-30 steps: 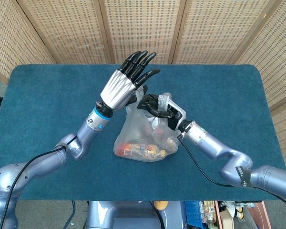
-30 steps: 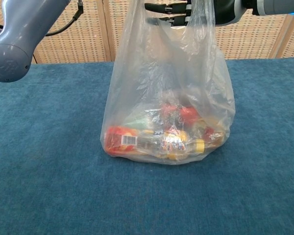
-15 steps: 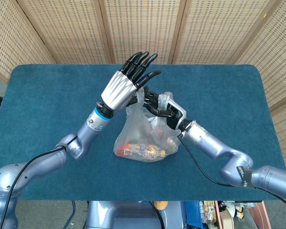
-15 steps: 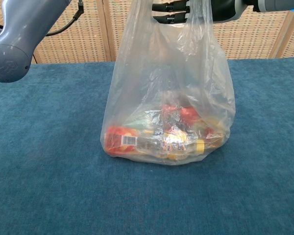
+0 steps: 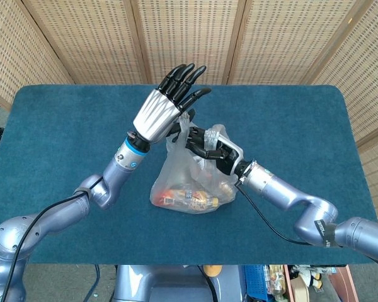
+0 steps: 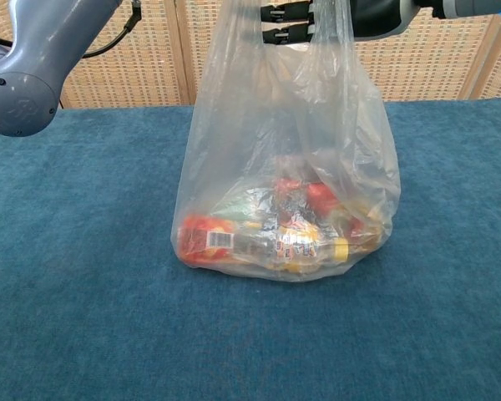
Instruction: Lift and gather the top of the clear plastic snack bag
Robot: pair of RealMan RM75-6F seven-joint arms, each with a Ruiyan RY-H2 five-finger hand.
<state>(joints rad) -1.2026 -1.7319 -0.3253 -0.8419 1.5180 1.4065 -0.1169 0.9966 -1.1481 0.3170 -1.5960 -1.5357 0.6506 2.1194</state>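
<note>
Gripping, right hand point(image 5: 209, 142): dark fingers closed on the gathered top of the bag point(image 5: 192, 179), holding it up.
Left hand point(image 5: 167, 107): silver back, black fingers point(image 5: 184, 78) straight and spread, holding up one side of the bag's top at its thumb.
Bag: thin, clear, crinkled plastic, tall and slack, bottom resting near the table's point(image 5: 63, 132) middle.
Snacks point(image 6: 280, 234): red and yellow packets heaped inside at the bottom.
Table: blue, felt-like cloth.
</note>
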